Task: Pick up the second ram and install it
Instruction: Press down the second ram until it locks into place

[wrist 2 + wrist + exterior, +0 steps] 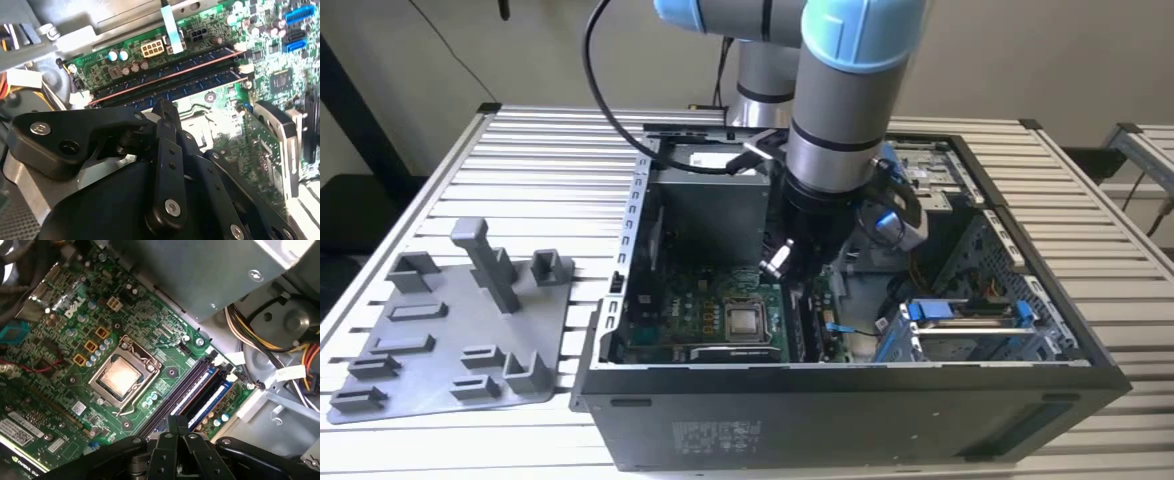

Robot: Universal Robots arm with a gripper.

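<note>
The black claw [790,268] hangs inside the open black computer case [854,390] on the slatted metal counter [520,160], just above the green motherboard [75,340]. Its fingers are closed.

In the first wrist view, 2 bluish flat memory boards sit in the slots just ahead of the claw; the second ram [212,397] is the outer 1, beside the first [195,390]. 1 silver square processor [120,375] lies near them. 1 grey plastic parts tray [454,330] rests on the counter well apart from the claw.
</note>
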